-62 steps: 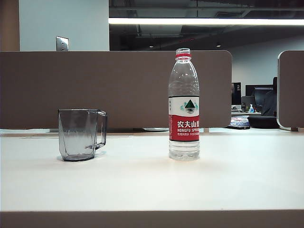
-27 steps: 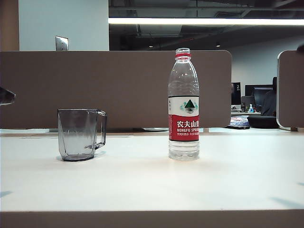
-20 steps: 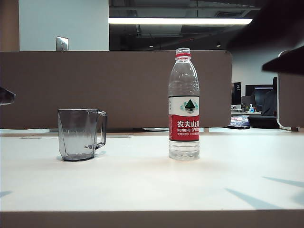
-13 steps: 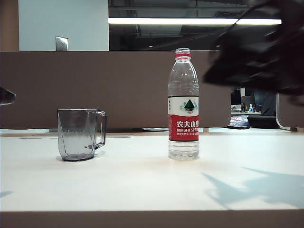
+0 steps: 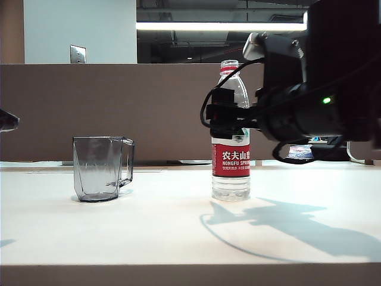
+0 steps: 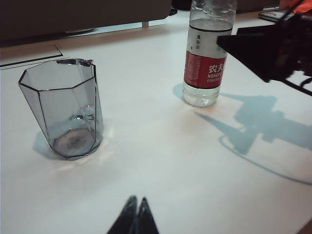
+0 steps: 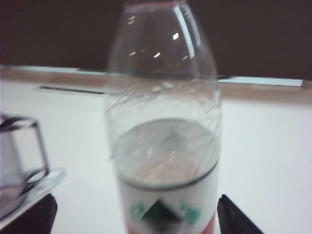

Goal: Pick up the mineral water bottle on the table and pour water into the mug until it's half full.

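The mineral water bottle stands upright on the table, its label framed between the right gripper's wide-open fingers, the mug well apart, while the left gripper hovers pinched together nearby.

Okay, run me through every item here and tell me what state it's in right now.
Bottle: upright on the table, cap off, partly full.
Mug: upright, empty, left of the bottle.
Right end effector: open, fingers either side of the bottle's label, not gripping.
Left end effector: shut, over the table near the mug, holding nothing.
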Robot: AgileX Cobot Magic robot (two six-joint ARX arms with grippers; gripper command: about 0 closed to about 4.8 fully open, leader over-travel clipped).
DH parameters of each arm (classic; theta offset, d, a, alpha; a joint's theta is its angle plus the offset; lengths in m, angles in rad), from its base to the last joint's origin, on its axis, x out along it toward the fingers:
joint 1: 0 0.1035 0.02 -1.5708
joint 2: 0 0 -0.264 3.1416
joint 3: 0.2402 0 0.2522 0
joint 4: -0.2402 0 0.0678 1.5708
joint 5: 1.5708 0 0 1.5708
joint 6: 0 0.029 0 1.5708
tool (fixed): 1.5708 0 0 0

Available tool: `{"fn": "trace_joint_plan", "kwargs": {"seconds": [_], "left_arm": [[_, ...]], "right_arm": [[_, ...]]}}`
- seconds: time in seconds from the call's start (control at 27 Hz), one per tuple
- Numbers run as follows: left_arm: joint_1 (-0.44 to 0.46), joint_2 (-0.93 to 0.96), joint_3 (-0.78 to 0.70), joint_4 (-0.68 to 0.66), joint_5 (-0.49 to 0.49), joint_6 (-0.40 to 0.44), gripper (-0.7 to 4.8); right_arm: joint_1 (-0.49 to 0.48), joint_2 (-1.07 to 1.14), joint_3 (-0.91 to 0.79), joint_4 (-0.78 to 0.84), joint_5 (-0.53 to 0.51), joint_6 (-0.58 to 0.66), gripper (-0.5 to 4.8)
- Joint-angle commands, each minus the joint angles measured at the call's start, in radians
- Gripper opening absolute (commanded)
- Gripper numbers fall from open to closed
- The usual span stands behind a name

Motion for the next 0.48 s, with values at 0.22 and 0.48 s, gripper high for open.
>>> {"fn": "trace_joint_plan", "kwargs": {"seconds": [0.22, 0.48], "left_arm": [[0.0, 0.001, 0.003, 0.013, 0.001, 0.0, -0.06], [0.0, 0.001, 0.003, 0.013, 0.001, 0.0, -0.05]], "right_arm": [[-0.034, 0.122, 0.129, -0.007, 0.008, 0.003, 4.79], [-0.053, 0.198, 0.203, -0.007, 0.008, 0.004, 4.79]]}}
